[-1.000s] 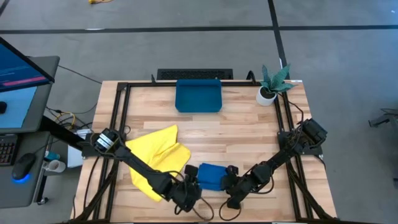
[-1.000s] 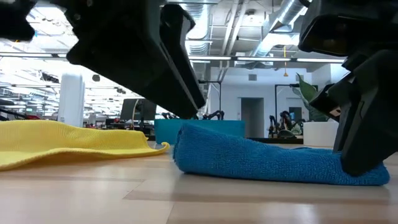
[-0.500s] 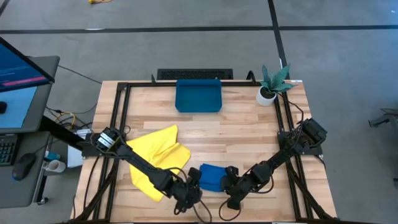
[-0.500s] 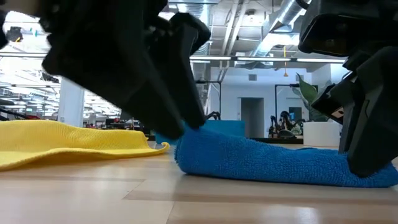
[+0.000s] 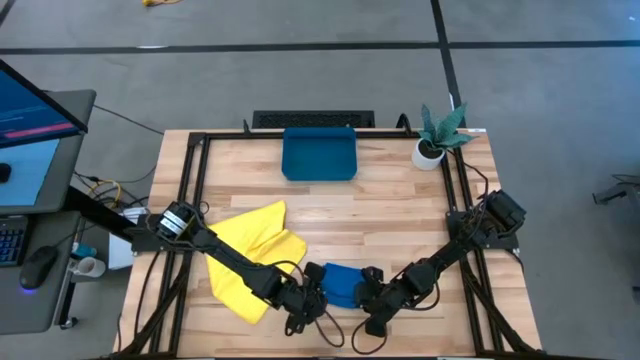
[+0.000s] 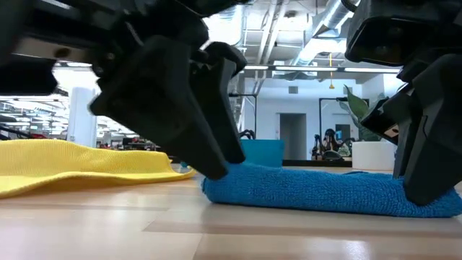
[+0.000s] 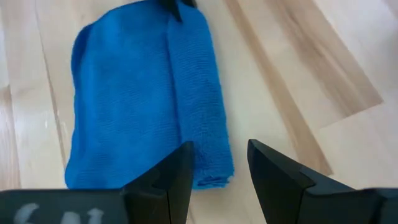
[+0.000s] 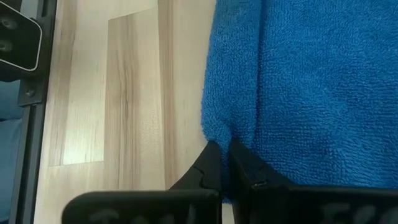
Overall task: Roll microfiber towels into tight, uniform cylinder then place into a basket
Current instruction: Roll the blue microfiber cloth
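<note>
The blue towel (image 5: 341, 283) lies folded into a thick flat bundle near the table's front edge. My left gripper (image 7: 219, 157) stands open at its left end, one finger (image 7: 177, 168) over the cloth and the other (image 7: 267, 168) over bare wood beside the near edge. My right gripper (image 8: 225, 154) is shut on the towel's right end (image 6: 404, 202). The yellow towel (image 5: 252, 255) lies crumpled and spread to the left under my left arm. The teal basket (image 5: 319, 154) stands at the far edge, holding nothing. My left gripper slants down from the table's left over the towel's left end (image 6: 216, 180); I cannot tell whether its finger (image 6: 224, 162) touches the cloth. My right gripper pinches a fold (image 8: 231, 127) at the blue towel's right end between its two fingers. It comes slanting down from the table's right. The towel lies flat on the table.
A small white pot with a green plant (image 5: 436, 137) stands at the far right corner. Black frame rails (image 5: 190, 190) run along the table's sides. Bare wood (image 5: 380, 210) lies between the towels and the basket. A monitor and desk (image 5: 30, 130) stand left of the table.
My left gripper has moved toward the table's right and down, turning at the wrist. It has come down over the blue towel's left end, still open. My right gripper and the towel have stayed in place.
</note>
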Controlling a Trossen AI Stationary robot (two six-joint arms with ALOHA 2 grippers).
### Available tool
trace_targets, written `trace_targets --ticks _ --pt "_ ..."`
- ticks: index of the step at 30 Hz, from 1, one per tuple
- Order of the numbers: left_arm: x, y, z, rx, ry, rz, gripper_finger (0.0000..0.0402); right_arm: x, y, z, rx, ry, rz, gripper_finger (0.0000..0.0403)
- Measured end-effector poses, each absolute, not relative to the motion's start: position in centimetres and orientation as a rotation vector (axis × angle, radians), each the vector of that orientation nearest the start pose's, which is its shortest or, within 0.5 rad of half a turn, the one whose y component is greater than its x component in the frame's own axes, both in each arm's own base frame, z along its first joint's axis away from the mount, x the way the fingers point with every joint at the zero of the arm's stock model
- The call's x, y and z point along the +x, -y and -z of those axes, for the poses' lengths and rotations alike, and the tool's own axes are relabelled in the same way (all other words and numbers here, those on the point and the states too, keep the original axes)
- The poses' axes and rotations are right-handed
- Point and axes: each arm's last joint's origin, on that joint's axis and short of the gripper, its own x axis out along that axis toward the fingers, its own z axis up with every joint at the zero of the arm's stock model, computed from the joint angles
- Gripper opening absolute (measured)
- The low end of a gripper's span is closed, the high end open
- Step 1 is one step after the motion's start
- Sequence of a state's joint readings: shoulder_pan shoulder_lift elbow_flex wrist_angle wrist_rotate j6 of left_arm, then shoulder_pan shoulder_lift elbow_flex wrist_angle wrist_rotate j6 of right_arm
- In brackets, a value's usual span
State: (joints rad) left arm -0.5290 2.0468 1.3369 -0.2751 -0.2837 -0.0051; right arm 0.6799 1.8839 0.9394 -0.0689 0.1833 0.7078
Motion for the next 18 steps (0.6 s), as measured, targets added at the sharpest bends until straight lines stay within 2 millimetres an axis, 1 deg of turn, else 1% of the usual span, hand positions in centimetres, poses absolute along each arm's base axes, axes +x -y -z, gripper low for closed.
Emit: trace_targets --ticks 5,10,14,18 --pt "36.7 19.9 -14.3 0.361 -0.938 0.255 0.0145 27.2 -21.2 -11.0 0.22 -1.025 -0.103 0.0024" --pt "37.0 19.8 -12.7 0.36 -0.976 0.262 0.0145 27.2 -21.2 -11.0 0.22 -1.026 -0.104 0.0021" --pt "37.0 19.7 -12.7 0.381 -0.975 0.226 0.0145 27.2 -21.1 -11.4 0.228 -1.018 -0.11 0.002" --pt "36.4 19.5 -13.6 0.467 -0.981 0.148 0.0145 27.2 -20.9 -11.7 0.243 -1.028 -0.115 0.0028"
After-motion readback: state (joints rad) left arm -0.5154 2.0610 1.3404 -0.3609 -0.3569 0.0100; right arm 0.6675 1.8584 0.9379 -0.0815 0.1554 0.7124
